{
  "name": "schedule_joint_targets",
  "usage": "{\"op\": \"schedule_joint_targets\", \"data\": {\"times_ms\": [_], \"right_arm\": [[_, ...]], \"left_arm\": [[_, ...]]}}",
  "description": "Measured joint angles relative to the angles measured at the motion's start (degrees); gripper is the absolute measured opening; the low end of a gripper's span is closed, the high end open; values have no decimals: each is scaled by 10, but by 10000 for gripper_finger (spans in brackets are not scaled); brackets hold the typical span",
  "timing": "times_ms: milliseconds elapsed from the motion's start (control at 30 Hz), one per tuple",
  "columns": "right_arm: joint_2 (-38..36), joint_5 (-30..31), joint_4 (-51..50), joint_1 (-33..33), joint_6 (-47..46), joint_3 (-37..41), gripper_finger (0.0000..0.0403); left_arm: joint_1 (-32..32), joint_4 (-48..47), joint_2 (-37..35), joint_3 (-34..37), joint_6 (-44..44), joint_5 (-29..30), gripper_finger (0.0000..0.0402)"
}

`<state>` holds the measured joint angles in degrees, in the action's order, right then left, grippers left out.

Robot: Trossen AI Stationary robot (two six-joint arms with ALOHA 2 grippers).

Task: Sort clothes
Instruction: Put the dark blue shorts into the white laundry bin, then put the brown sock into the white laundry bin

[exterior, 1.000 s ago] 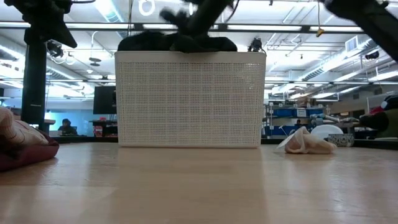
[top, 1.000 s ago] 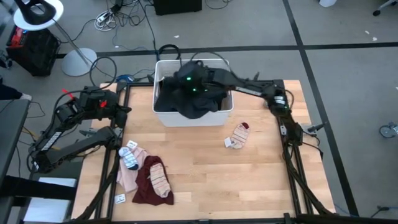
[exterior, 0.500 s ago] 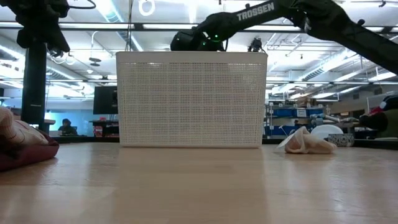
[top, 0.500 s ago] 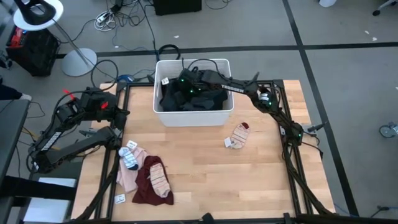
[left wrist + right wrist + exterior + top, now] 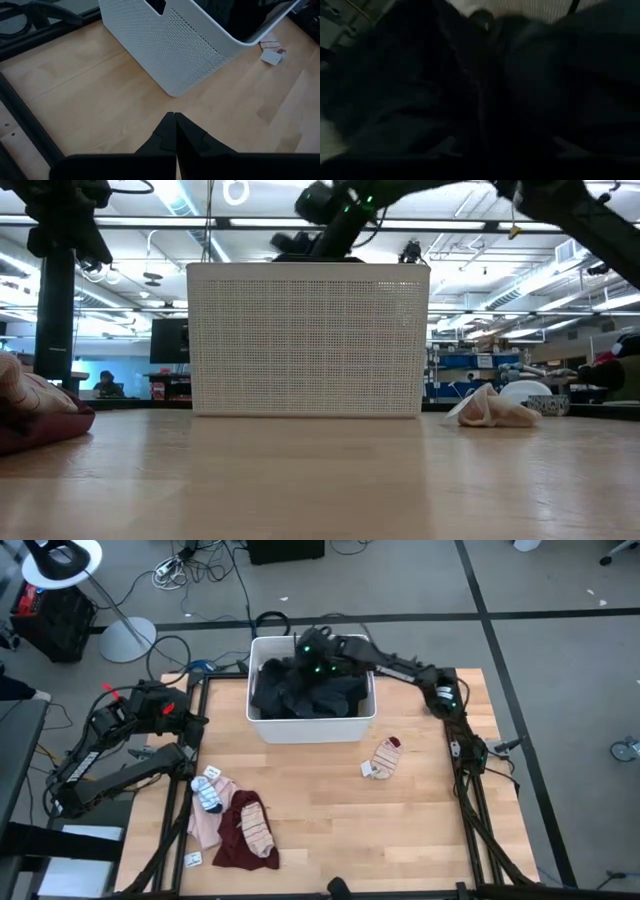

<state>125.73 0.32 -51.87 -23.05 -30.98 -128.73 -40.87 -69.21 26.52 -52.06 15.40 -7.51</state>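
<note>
Wooden tabletop [image 5: 330,800] scene: right gripper [image 5: 312,658] hovers over dark clothes [image 5: 305,695] piled in the white perforated plastic bin [image 5: 312,730], can't tell its grip; left gripper [image 5: 174,118] sits closed, so next probably a pick.

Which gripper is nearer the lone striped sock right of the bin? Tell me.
The right. The right gripper hovers over the white bin, just beyond the striped sock; the left gripper waits over the table's left part, farther away.
</note>
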Motion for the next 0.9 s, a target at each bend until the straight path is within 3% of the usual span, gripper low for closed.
{"op": "schedule_joint_targets", "data": {"times_ms": [300, 533, 600, 700, 900], "right_arm": [[-106, 1, -61, -1, 13, -2, 196], [-186, 11, -185, 13, -24, -2, 202], [-205, 45, -226, 35, -24, -2, 198], [-231, 150, -286, 86, -48, -2, 192], [-281, 272, -365, 200, -189, 61, 175]], "left_arm": [[0, 0, 0, 0, -2, 1, 1], [0, 0, 0, 0, -3, 1, 1], [0, 0, 0, 0, -8, -1, 1], [0, 0, 0, 0, -18, -3, 1], [0, 0, -13, 0, -20, -8, 1]]}}
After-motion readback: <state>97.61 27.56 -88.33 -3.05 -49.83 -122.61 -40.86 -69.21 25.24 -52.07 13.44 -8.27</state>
